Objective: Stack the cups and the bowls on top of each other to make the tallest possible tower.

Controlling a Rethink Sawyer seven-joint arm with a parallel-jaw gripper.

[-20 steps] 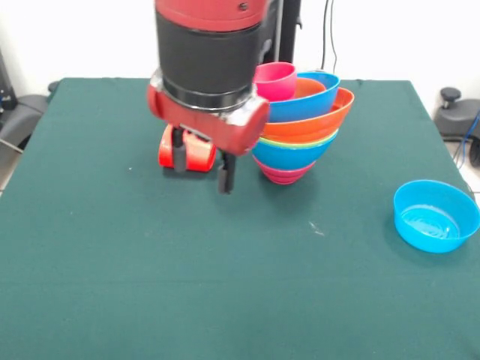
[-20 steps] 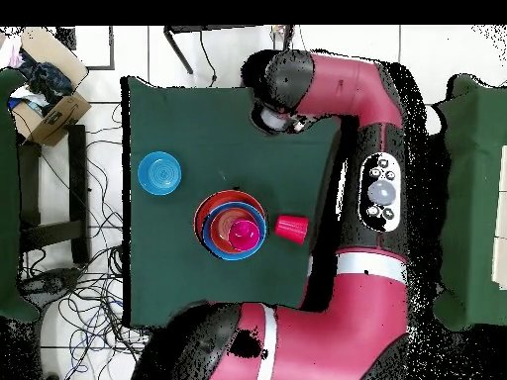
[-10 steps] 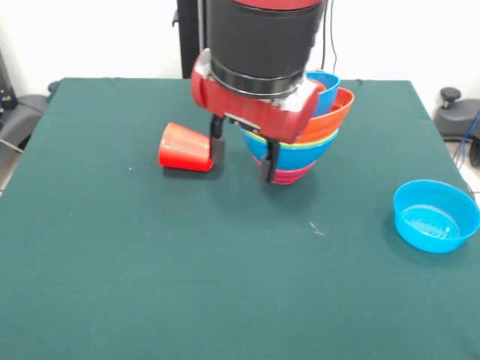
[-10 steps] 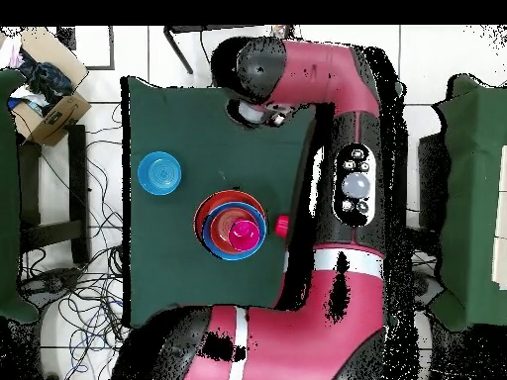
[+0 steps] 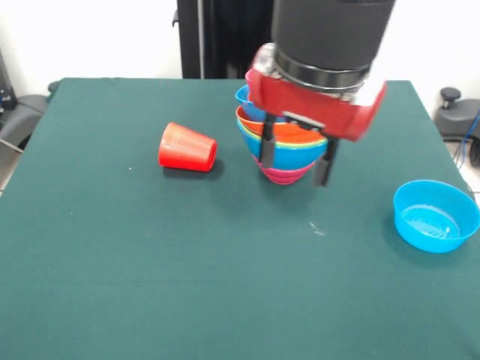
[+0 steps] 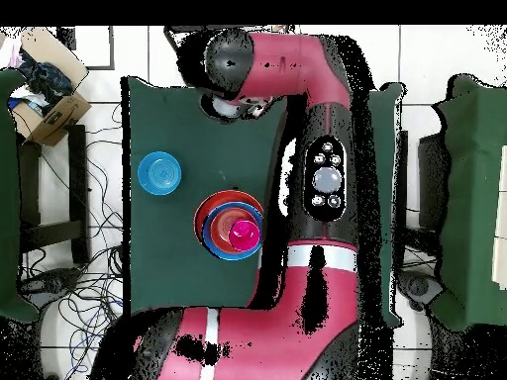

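red cup on its side, rim facing left, long axis left-right

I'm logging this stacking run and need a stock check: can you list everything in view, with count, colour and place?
tower: one, nested bowls with magenta, blue, green, orange and blue bands, mid-table, partly behind the gripper.
pink cup: one, magenta, in the tower's top, seen from overhead.
red cup: one, red-orange, lying on its side beside the tower.
light blue bowl: one, upright, alone on the other side of the tower from the red cup.
table: one, dark green cloth.
cardboard box: one, brown, on the floor off the table's corner.
gripper: one, red and black, open, in front of the tower.
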